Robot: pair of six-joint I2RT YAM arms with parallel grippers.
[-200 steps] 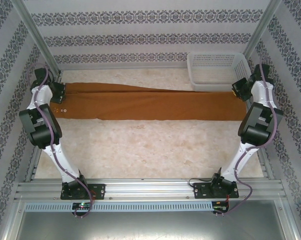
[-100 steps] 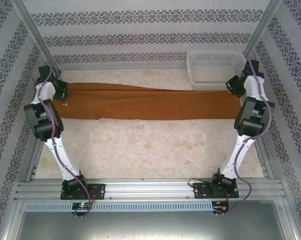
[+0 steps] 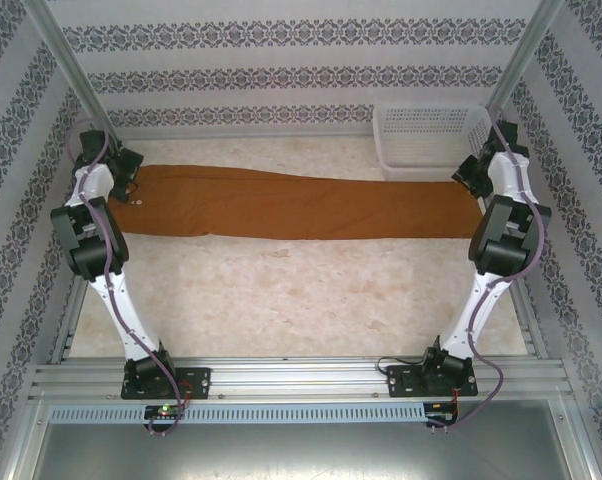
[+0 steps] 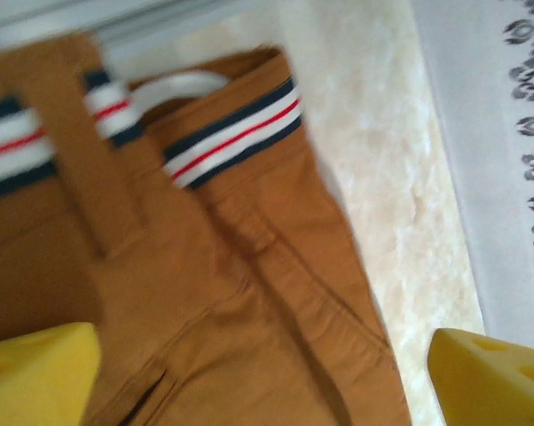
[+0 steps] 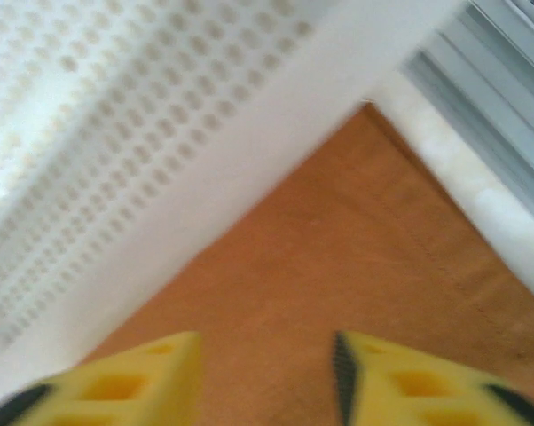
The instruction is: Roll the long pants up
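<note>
the table [image 3: 301,290] carries the long pants [image 3: 301,205], stretched flat in one long strip across its far part, waist at the left, leg ends at the right just beside the white basket [image 3: 426,140]. no roll has been started anywhere along the cloth, so i judge the laying-out done and all the rolling left to do. the left gripper [image 4: 265,377] hangs over the striped waistband [image 4: 231,133], jaws wide apart, holding nothing; the right gripper [image 5: 267,377] sits above the leg ends, jaws parted, gripping nothing
</note>
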